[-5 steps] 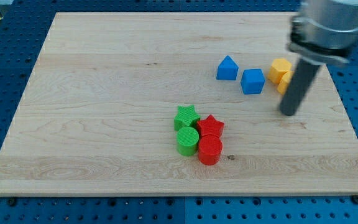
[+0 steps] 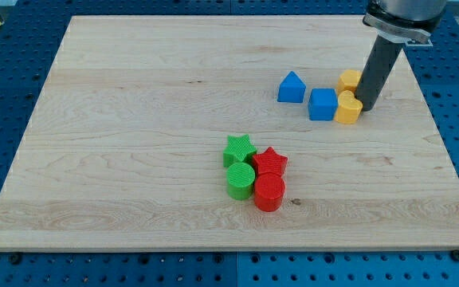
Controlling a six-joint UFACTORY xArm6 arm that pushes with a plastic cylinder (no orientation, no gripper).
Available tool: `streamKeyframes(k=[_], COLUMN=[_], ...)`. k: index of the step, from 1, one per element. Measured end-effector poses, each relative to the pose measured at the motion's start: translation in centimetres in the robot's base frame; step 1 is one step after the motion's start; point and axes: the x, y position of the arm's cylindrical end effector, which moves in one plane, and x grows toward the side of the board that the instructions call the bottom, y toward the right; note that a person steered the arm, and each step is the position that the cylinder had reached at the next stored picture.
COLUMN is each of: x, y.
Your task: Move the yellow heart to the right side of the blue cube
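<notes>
The rod (image 2: 377, 68) hides part of the upper yellow block (image 2: 348, 80), so its shape cannot be told. The arm's upper body runs off the view's top edge. The worktop's (image 2: 134, 119) bottom corners are in view.

Wooden board (image 2: 134, 119); blue (image 2: 323, 104), yellow (image 2: 347, 108), green (image 2: 241, 180), red blocks (image 2: 268, 192)

Our end effector, upper right of the frame.
We see a straight, dark, matte cylindrical rod (image 2: 378, 70) hanging from a wider grey collar (image 2: 401, 20) edged with a dark band; my tip (image 2: 368, 104) is blunt and black.
</notes>
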Motion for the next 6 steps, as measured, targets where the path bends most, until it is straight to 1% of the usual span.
streamKeyframes(k=[1, 2, 3, 4, 6], x=[0.1, 1.1, -0.2, -3.1, -3.6], y=[-0.2, 3.8, 7.2, 5.7, 0.2])
